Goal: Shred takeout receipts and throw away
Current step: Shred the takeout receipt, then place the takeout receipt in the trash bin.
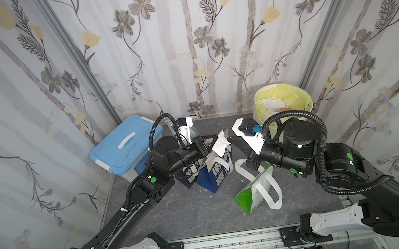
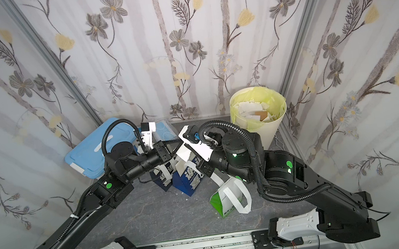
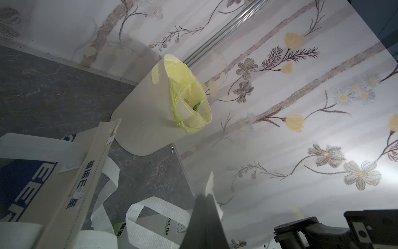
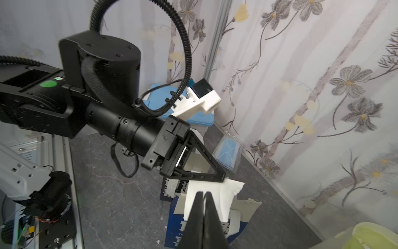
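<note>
A white takeout receipt (image 1: 220, 144) hangs in the air above two dark blue paper bags (image 1: 210, 178), with a torn edge showing in the right wrist view. My left gripper (image 1: 215, 138) is shut on one side of it. My right gripper (image 1: 229, 140) is shut on the other side, and the paper (image 4: 224, 191) spreads out behind its closed fingertips (image 4: 199, 196). In the left wrist view only a thin edge of the receipt (image 3: 210, 183) shows beside the closed jaws. A cream bin (image 1: 282, 103) with a yellow liner stands at the back right and holds white paper scraps.
A green-and-white bag (image 1: 257, 190) with white handles lies on its side right of the blue bags. A light blue lidded box (image 1: 125, 145) sits at the back left, with a clear pack of masks (image 4: 228, 151) by the back wall. Small paper bits lie on the grey tabletop (image 1: 179, 216).
</note>
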